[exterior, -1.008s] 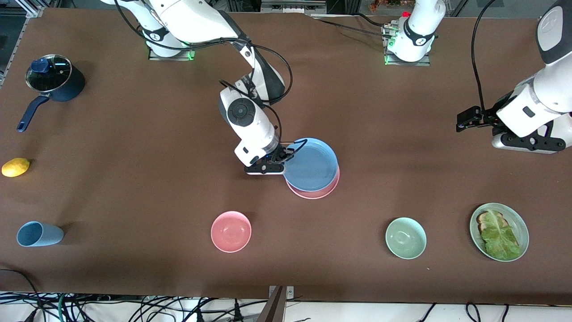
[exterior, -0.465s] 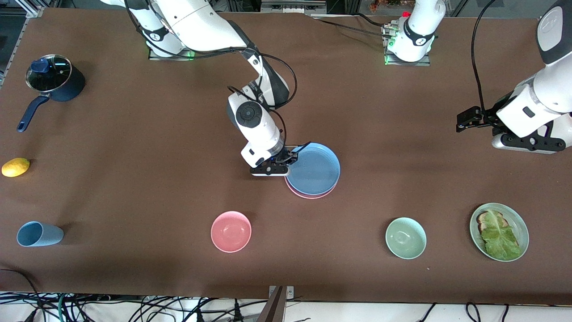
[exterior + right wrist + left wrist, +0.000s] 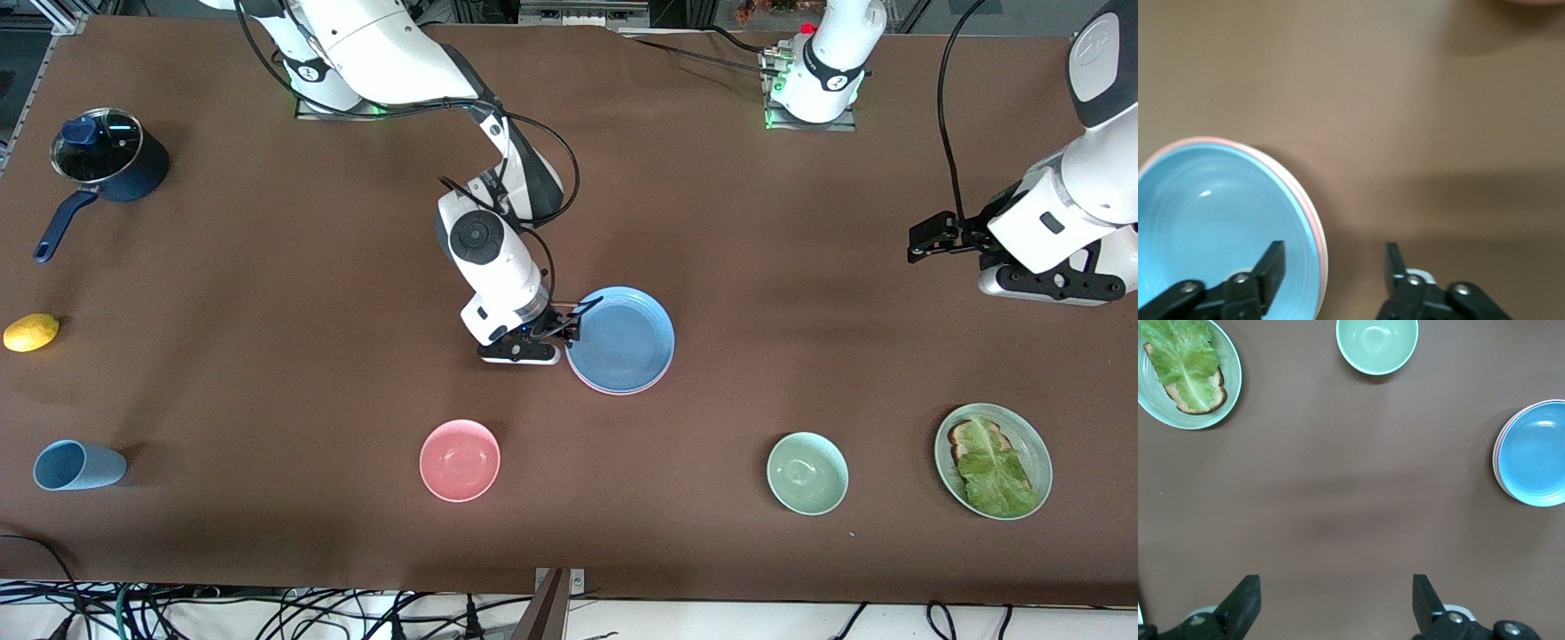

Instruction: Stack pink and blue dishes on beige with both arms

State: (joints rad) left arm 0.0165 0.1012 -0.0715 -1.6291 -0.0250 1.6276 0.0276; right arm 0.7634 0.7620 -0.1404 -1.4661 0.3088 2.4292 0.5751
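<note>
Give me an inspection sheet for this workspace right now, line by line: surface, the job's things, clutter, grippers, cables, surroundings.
Surface: brown table, no spills seen.
Job's things: blue plate on top of the stack mid-table; pink plate showing as a rim under it; beige plate not visible.
Clutter: pink bowl, green bowl, plate of lettuce on toast, blue cup, lemon, lidded pot.
Grippers: right gripper open at the blue plate's rim; left gripper open, waiting at its end of the table.
Cables: black cables on both arms.
Surroundings: loose cables below the table's near edge.
</note>
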